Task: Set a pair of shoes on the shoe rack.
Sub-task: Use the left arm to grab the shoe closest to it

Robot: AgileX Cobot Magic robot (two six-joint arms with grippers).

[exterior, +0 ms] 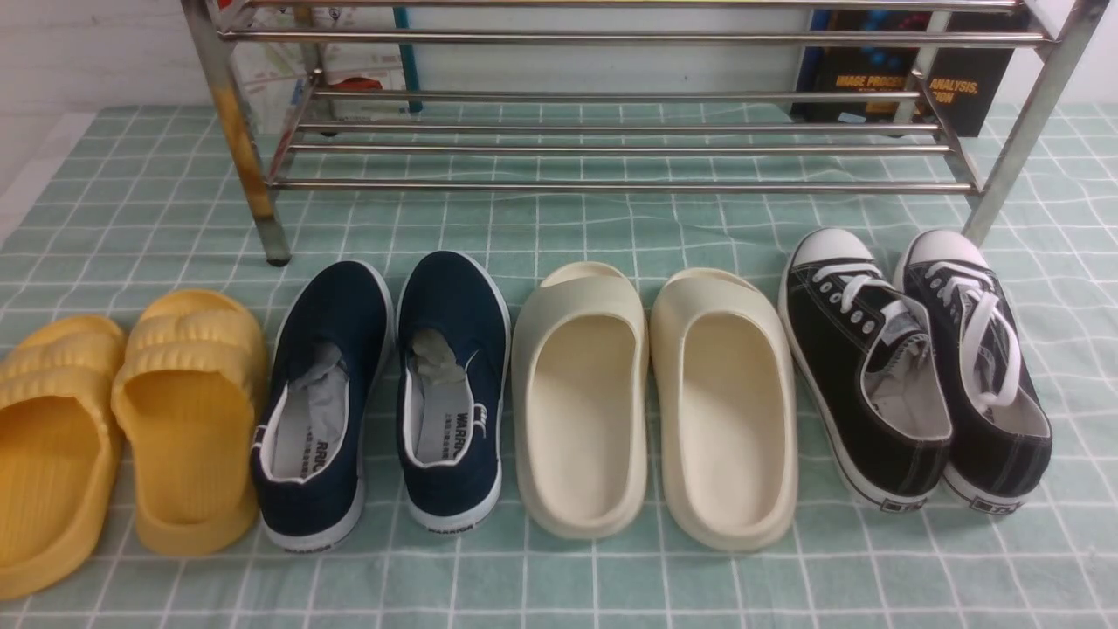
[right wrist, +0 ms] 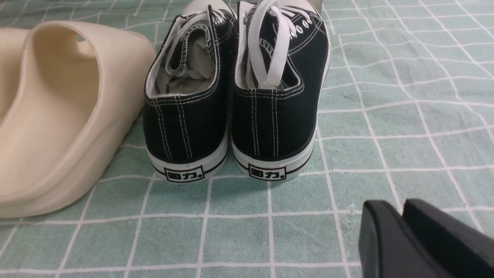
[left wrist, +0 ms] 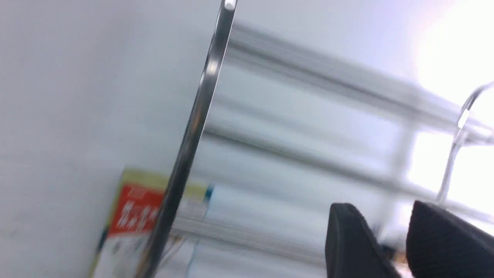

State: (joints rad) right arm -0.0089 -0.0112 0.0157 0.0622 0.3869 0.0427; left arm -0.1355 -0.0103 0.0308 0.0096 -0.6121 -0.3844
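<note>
Navy shoes (exterior: 336,314) — 2, cream slides (exterior: 581,393) 2, black sneakers (exterior: 860,349) 2, rack (exterior: 611,186) 1

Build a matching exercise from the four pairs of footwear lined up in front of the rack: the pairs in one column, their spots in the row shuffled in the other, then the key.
Column one
1. yellow slides
2. navy slip-on sneakers
3. cream slides
4. black lace-up sneakers

Column two
A. second from the robot's right
B. far left end of the row
C. far right end, toes by a front leg of the shoe rack
D. second from the robot's left

Pairs: 1-B, 2-D, 3-A, 4-C
</note>
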